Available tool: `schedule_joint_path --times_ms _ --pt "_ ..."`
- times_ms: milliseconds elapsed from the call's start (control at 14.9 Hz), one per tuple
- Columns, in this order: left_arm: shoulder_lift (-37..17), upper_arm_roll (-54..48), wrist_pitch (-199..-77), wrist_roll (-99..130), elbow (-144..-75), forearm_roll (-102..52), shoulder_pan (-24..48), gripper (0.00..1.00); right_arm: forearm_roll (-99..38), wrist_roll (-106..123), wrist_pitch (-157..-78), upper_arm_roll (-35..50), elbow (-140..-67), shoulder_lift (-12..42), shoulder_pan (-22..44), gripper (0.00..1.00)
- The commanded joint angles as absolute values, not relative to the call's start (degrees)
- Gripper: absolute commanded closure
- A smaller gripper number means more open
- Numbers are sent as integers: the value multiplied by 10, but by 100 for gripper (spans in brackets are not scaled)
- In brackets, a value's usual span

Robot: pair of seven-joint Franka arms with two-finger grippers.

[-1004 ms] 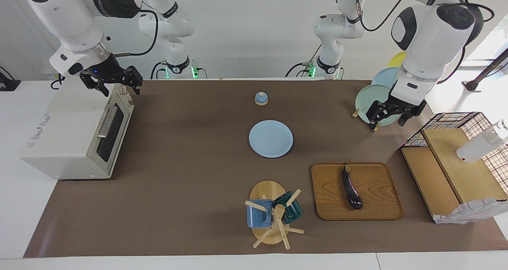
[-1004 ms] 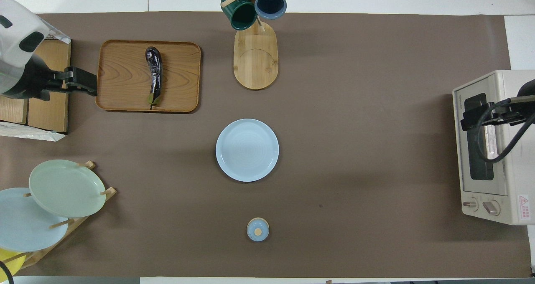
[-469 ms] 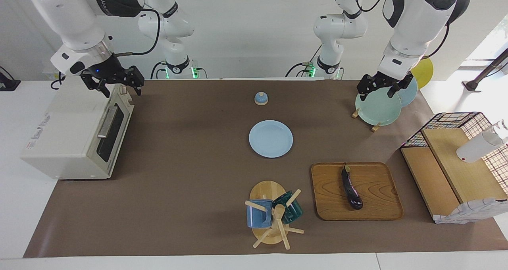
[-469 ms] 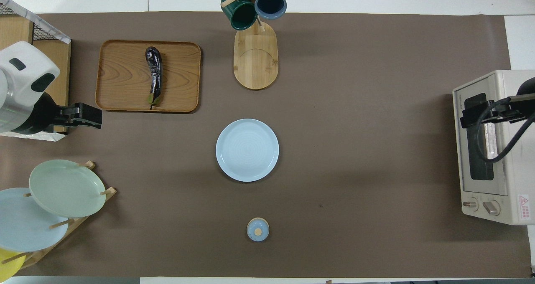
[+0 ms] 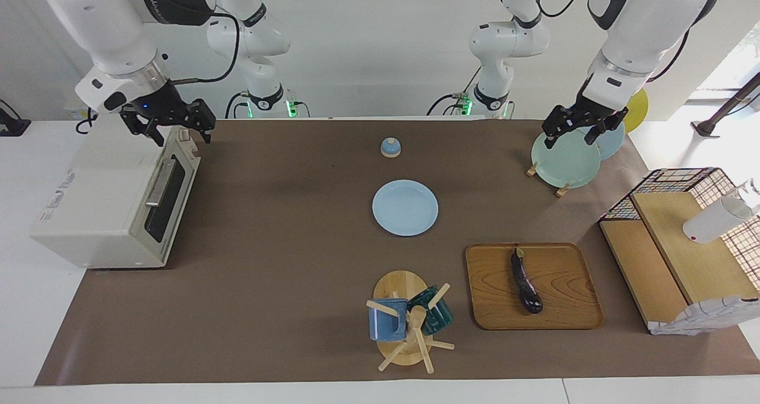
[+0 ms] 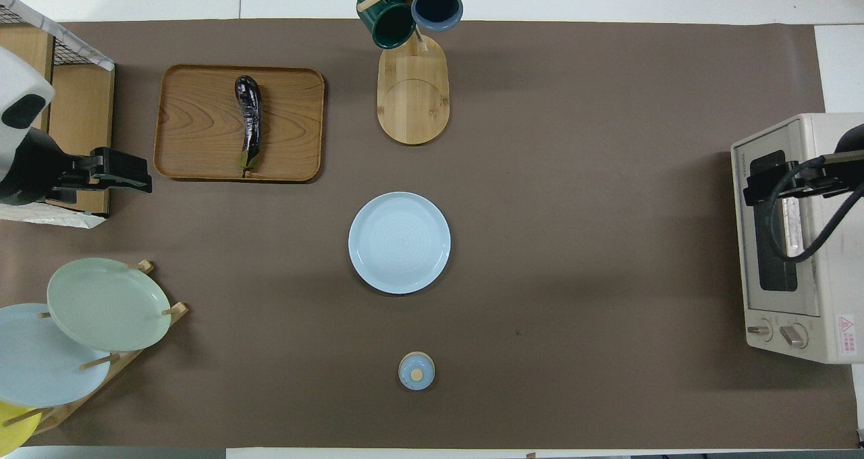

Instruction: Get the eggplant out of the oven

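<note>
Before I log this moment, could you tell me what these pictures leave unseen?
- Oven interior: both views, dark glass door closed.
- Yellow plate: overhead view, cut by the edge; facing view, partly hidden by the left arm.
- Right gripper: overhead view, rear cut by the edge.

The eggplant [image 5: 526, 281] is glossy purple-black on a grained brown wooden tray [image 5: 564, 309]. At centre frame sits a pale blue plate [image 5: 405, 207]; the oven [image 5: 95, 208] is cream-white.

Bright, even light, soft shadows on the brown mat [image 5: 285, 261], daylight glare toward the left arm's end.
</note>
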State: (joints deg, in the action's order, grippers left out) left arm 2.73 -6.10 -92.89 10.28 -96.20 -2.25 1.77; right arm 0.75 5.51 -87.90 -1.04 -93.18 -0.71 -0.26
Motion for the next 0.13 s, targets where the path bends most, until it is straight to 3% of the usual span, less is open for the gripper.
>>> schedule_joint_path --times_ms 0,67 --pt "21 -65 -911 94 -955 -28 13 0 -5 58 -888 -9 -933 -11 -5 0" --pt "21 -65 -911 94 -954 -28 13 0 -5 58 -888 -9 -934 -11 -6 0"
